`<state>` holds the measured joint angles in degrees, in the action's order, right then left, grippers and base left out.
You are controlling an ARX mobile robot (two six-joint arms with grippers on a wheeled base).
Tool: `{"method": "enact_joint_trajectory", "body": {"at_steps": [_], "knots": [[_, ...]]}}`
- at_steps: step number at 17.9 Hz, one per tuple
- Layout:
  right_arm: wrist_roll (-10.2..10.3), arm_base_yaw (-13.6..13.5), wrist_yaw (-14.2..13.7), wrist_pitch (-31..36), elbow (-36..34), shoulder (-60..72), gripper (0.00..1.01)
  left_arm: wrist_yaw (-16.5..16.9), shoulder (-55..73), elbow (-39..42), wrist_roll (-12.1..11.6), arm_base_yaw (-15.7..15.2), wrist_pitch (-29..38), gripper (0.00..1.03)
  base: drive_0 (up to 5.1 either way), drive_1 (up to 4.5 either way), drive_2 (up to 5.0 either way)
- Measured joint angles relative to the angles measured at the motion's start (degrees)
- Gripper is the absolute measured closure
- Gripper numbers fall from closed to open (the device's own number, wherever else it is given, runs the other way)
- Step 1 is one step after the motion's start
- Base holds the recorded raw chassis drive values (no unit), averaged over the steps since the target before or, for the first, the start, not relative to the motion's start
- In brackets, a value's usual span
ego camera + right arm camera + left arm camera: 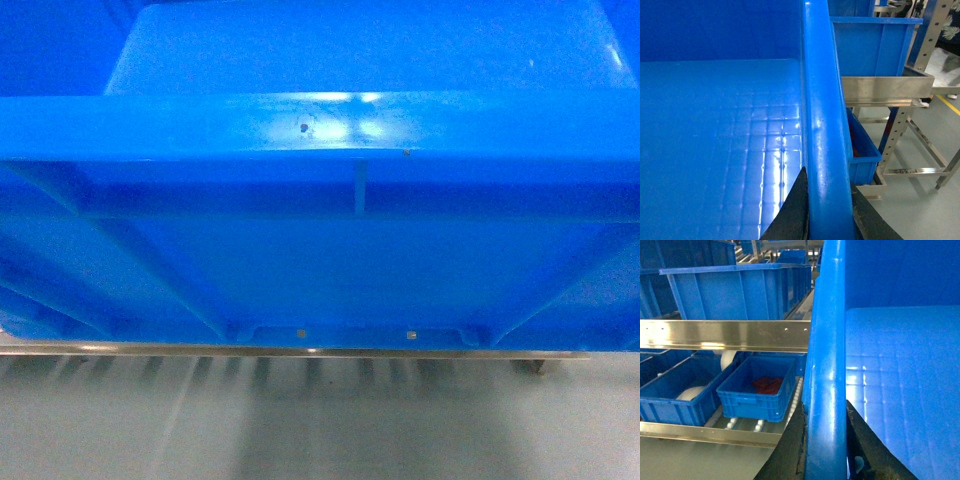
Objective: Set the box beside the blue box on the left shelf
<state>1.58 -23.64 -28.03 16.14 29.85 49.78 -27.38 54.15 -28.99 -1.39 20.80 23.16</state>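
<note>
Item: box (330, 250), bright blue plastic, thick rolled rim, ribbed outer wall, smooth inner floor with a faint grid pattern. No brand, label or writing is showing on any face in view.

Position: the box is filling the head view, its long near wall running left to right across the frame, its open top facing up and its floor stretching away from the camera. Its lower edge is sitting just above a metal rail (300, 351) of the left shelf (725, 335), and the grey floor (320, 430) is showing below.

Left gripper (826, 450): dark fingers (790, 450) are clamping the left rim, one outside and one inside the wall.

Right gripper (827, 215): dark fingers (796, 210) are gripping the right rim the same way.

Surroundings: blue bins (730, 290) are lining the upper shelf level at left; a smaller bin (757, 390) holding something red is resting on white rollers (759, 426) below. Another blue bin (870, 45) is standing on a metal rack (890, 87) at right.
</note>
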Motion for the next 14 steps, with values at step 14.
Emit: {"method": "enact_joint_trajectory", "body": {"at_steps": [14], "knots": [[0.11,-0.31,-0.09,0.0,0.02,0.31,0.93,-0.02,-0.2,0.0,-0.15,-0.11,-0.35,0.9,-0.3,0.18,0.2]]}}
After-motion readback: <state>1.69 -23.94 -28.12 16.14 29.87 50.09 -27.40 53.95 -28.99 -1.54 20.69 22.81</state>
